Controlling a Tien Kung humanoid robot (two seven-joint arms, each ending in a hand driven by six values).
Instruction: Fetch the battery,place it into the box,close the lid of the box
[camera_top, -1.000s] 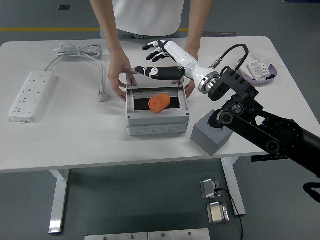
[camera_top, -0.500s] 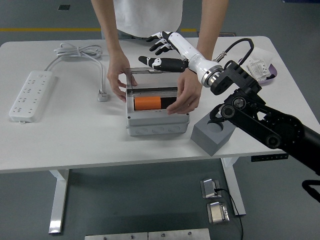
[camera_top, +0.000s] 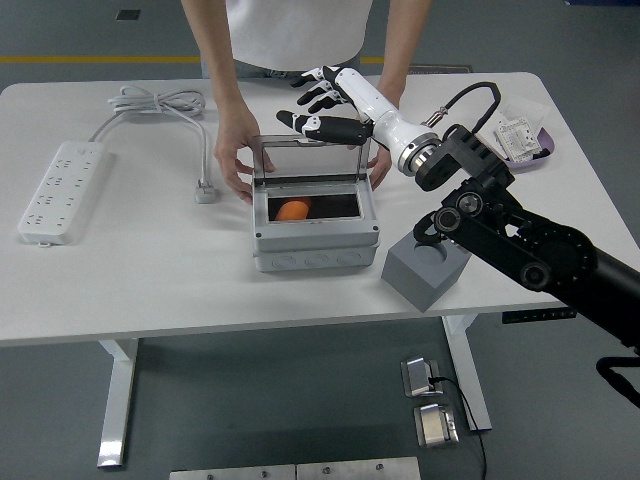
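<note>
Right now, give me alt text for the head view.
The robot's right hand, fingers spread and empty, hovers at the raised lid of a grey box holding an orange battery. A person's hands steady the box from behind; a power strip lies at left.

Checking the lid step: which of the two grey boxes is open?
The wide grey box holding the orange battery, lid raised; the grey block beside it isn't.

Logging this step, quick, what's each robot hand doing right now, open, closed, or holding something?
Left hand: not in view.
Right hand: open, fingers spread above the box's raised lid, holding nothing.
</note>
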